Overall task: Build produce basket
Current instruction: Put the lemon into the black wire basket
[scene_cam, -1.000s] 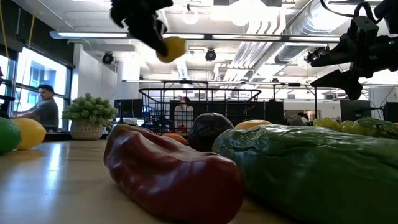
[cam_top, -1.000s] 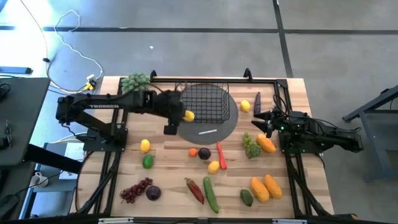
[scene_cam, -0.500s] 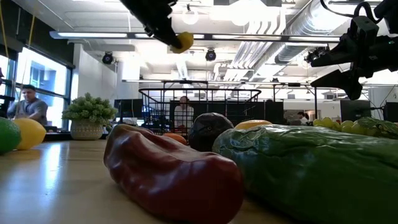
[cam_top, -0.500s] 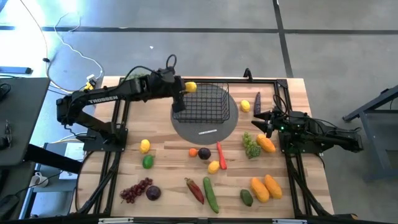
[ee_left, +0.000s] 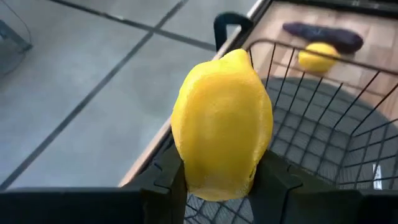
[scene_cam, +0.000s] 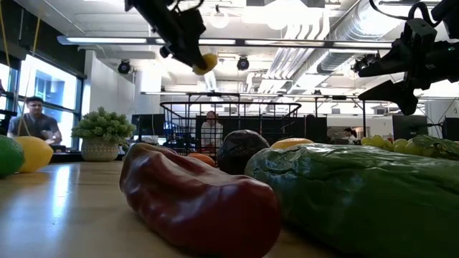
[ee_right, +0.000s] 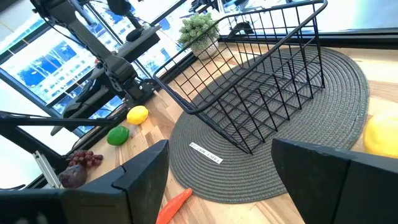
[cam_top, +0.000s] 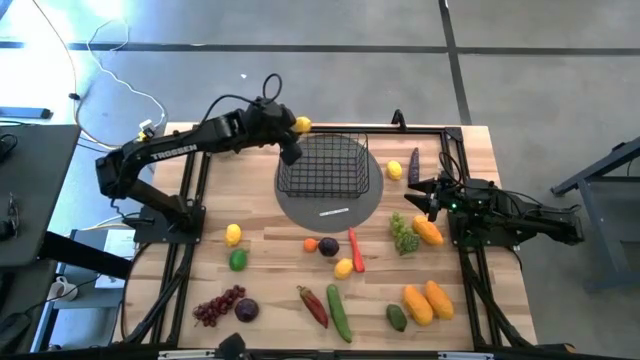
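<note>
My left gripper (cam_top: 299,127) is shut on a yellow lemon (ee_left: 222,124) and hangs in the air over the far-left corner of the black wire basket (cam_top: 325,165). The low view shows that lemon (scene_cam: 205,63) well above the basket (scene_cam: 229,122). The basket stands on a grey round disc (cam_top: 332,208). My right gripper (cam_top: 415,190) is open and waits right of the disc, beside the green grapes (cam_top: 403,235) and a mango (cam_top: 428,232). Its wrist view looks across the disc into the basket (ee_right: 261,81). My left gripper pinches the lemon between its two fingers (ee_left: 171,177), one on each side of the lemon's lower half (ee_left: 214,180). The fingers come slanting from the table's left. The lemon is lifted clear, and its pointed end (ee_left: 236,56) sticks out past the fingertips.
Loose produce lies on the table: a lemon (cam_top: 395,170) and aubergine (cam_top: 414,162) right of the basket, a chilli (cam_top: 355,250), cucumber (cam_top: 339,312), red pepper (cam_top: 313,305), mangoes (cam_top: 428,300), purple grapes (cam_top: 218,306), another lemon (cam_top: 233,234). A leafy bunch (scene_cam: 104,125) stands far left.
My left gripper has carried the lemon from the basket's near-left side toward the table's far edge, turning as it went, and now holds it over the basket's far-left corner. It has stayed shut on the lemon throughout.
</note>
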You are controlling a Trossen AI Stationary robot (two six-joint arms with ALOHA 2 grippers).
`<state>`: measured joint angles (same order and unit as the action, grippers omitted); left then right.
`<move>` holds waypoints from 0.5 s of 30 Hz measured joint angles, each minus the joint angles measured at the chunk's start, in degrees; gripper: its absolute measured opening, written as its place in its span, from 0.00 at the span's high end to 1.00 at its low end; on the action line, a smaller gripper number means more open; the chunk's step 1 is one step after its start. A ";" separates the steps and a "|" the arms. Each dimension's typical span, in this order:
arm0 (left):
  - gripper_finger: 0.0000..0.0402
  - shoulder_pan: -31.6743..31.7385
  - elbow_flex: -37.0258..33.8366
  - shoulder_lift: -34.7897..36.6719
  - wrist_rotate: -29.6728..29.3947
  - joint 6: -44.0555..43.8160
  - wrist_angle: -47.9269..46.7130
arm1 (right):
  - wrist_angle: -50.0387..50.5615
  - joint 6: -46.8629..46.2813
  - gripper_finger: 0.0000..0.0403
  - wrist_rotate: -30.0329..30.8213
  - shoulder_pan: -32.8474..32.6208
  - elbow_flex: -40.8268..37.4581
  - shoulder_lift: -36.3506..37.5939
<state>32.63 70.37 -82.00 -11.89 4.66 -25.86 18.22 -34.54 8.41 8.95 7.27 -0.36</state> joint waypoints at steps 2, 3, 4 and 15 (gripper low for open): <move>0.72 -0.10 0.00 -1.33 0.21 -0.02 0.30 | 0.01 0.00 0.35 0.01 0.01 0.01 0.00; 0.72 -0.12 0.00 -1.98 0.59 -0.10 0.34 | 0.02 0.00 0.35 0.01 0.00 0.01 0.01; 0.72 -0.12 0.00 -2.70 0.75 -0.16 0.30 | 0.01 0.00 0.35 0.01 0.00 0.01 0.01; 0.72 -0.14 0.00 -7.59 1.85 -2.67 -1.02 | 0.02 0.00 0.35 0.02 0.01 0.01 0.00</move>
<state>32.49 70.37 -89.58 -10.04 1.99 -26.88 18.24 -34.54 8.42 8.96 7.28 -0.36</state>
